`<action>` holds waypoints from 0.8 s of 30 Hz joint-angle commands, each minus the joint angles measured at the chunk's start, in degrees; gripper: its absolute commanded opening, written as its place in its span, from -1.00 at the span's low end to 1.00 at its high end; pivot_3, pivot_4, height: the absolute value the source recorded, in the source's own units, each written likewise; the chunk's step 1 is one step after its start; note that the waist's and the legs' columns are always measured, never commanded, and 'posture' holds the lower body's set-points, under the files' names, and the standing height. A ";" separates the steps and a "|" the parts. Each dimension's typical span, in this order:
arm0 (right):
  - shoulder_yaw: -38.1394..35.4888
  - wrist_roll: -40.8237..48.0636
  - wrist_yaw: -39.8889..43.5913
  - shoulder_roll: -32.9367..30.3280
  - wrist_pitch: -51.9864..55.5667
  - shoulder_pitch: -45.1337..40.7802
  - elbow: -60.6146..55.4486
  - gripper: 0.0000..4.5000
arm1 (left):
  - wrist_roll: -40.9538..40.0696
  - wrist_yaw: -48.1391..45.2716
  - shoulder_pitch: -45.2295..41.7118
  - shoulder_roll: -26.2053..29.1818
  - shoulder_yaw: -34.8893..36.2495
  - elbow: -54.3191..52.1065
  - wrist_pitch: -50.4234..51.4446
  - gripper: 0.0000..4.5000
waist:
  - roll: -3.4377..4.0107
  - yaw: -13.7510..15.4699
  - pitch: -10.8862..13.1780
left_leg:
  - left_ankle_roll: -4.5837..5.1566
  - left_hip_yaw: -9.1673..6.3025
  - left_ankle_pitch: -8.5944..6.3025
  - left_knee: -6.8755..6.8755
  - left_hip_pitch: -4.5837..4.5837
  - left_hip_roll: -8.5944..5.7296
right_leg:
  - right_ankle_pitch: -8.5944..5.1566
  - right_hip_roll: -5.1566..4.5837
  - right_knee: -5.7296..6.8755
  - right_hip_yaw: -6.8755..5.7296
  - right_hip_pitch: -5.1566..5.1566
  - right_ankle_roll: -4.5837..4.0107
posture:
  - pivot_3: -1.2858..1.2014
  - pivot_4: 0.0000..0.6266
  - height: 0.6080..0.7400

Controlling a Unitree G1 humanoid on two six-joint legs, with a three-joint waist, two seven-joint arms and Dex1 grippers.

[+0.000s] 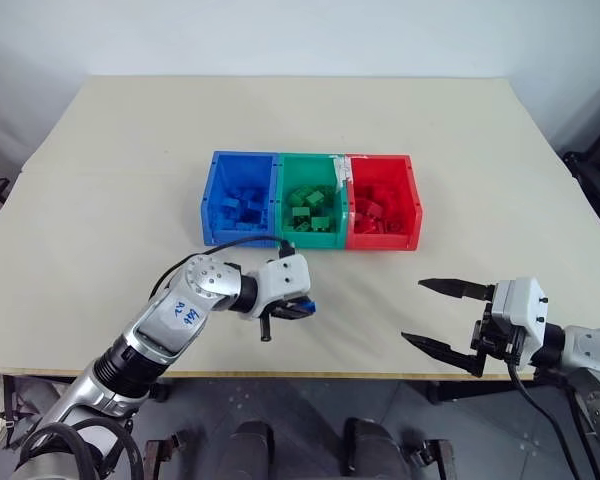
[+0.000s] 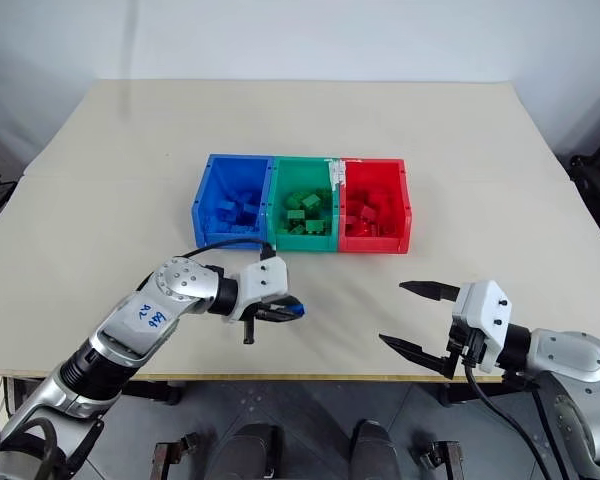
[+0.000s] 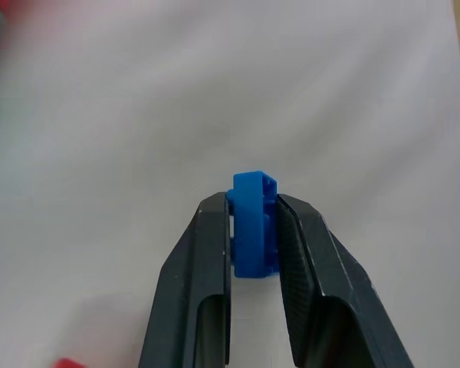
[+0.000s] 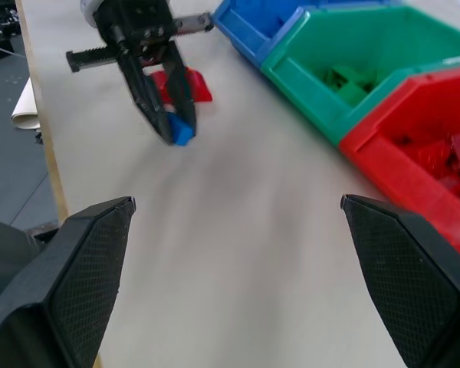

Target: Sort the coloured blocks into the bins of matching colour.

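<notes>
While most of the coloured blocks already lie in their bins (image 1: pixel 310 232), which sit in a joined row toward the middle of the tabletop (image 1: pixel 110 180), the sorting is not quite finished. Blue pieces fill the blue bin (image 1: pixel 241 208), green ones the green bin (image 1: pixel 311 208) and red ones the red bin (image 1: pixel 382 208). The left gripper (image 1: pixel 298 309), hovering near the tabletop's front edge in front of the blue and green bins, is clamped on a blue block (image 3: pixel 254 223) that has yet to go in. Just behind it, the right wrist view shows a red block (image 4: pixel 192 84) lying loose on the tabletop. The right gripper (image 1: pixel 442 318), near the front edge before the red bin, is spread wide and carries nothing. Judging by this, two blocks seem left.
</notes>
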 commanded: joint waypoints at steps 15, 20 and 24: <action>3.03 1.90 -7.92 8.39 0.54 -6.50 -0.01 1.00 | -2.91 19.41 -6.63 -5.90 27.54 19.92 -15.17 -0.78 | -0.01 0.13 0.00 | -0.03 -0.01 0.02 0.03 0.01 -0.04 | 0.02 -0.01 0.02 -0.01 0.01 0.03 | 0.03 -0.52 1.00; 3.66 2.73 -7.39 7.73 1.94 -7.97 0.25 1.00 | -5.00 16.09 -8.30 -6.18 27.60 25.69 -18.14 -0.20 | -0.01 -0.16 0.00 | -0.03 0.01 0.02 0.00 0.01 -0.03 | 0.02 -0.01 0.02 -0.01 -0.03 0.03 | 0.03 -0.52 1.00; 4.13 2.51 -6.47 7.72 2.00 -8.98 1.33 1.00 | -5.48 14.80 -6.69 -4.86 28.45 24.53 -19.41 0.38 | -0.01 -0.28 0.00 | -0.03 0.02 0.02 -0.03 0.01 -0.02 | 0.02 -0.01 0.02 -0.01 -0.04 0.03 | 0.03 -0.52 1.00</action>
